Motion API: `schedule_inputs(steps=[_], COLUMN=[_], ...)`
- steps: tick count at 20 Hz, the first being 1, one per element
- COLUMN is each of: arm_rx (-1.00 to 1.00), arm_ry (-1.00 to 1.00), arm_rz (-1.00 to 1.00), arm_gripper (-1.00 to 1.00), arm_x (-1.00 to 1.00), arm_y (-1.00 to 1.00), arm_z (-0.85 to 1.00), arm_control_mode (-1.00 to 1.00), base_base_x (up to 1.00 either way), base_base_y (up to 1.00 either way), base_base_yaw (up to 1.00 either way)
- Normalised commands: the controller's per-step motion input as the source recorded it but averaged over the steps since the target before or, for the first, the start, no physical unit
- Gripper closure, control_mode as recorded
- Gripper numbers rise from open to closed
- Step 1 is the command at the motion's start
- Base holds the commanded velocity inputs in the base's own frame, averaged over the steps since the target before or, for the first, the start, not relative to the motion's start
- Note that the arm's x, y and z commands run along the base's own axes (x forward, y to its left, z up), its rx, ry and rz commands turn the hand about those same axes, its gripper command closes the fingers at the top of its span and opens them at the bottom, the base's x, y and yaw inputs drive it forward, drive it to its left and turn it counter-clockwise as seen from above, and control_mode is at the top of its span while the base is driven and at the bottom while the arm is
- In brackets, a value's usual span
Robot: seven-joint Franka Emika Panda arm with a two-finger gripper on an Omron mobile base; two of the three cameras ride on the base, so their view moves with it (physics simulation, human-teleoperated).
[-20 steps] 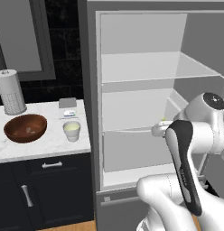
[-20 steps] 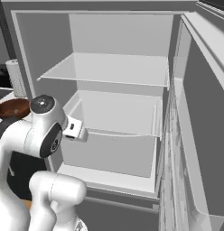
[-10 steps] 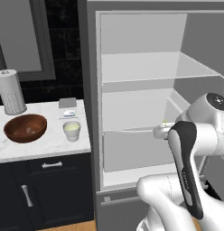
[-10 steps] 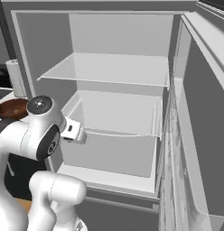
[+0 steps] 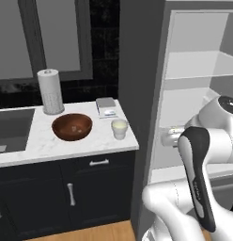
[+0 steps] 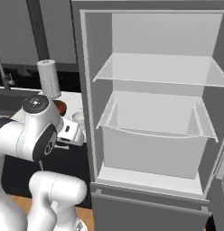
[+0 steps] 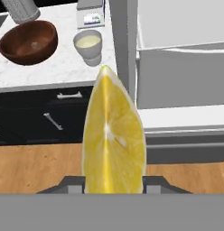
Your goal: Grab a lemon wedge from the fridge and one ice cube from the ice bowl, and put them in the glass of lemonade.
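The end effector (image 7: pixel 114 182) is clenched on the lemon wedge (image 7: pixel 114 144), which stands upright between its fingers, cut face to the hand camera. It hangs out in front of the open fridge (image 6: pixel 154 122), over the wooden floor (image 7: pixel 37 169). On the marble worktop (image 5: pixel 38 146), the ice bowl (image 5: pixel 72 126) sits just left of the glass of lemonade (image 5: pixel 119 128), with a paper-towel roll (image 5: pixel 50 91) behind.

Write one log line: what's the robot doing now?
gripper: shut on lemon wedge | fridge: open | glass of lemonade: on counter
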Motion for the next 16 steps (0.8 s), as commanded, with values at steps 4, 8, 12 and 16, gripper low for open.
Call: schedule_inputs(steps=[4, 8, 12, 16], arm_rx=[0.00, 0.00, 0.00, 0.00], arm_ry=[0.00, 0.00, 0.00, 0.00], arm_rz=[0.00, 0.00, 0.00, 0.00], arm_gripper=[1.00, 1.00, 1.00, 1.00], arm_x=[0.00, 0.00, 0.00, 0.00], arm_y=[0.00, 0.00, 0.00, 0.00], arm_z=[0.00, 0.00, 0.00, 0.00], arm_control_mode=[1.00, 1.00, 1.00, 1.00], base_base_x=[0.08, 0.27, 0.63, 0.75], base_base_y=[0.99, 0.89, 0.80, 0.26], base_base_yaw=[-0.19, -0.25, -0.16, -0.10])
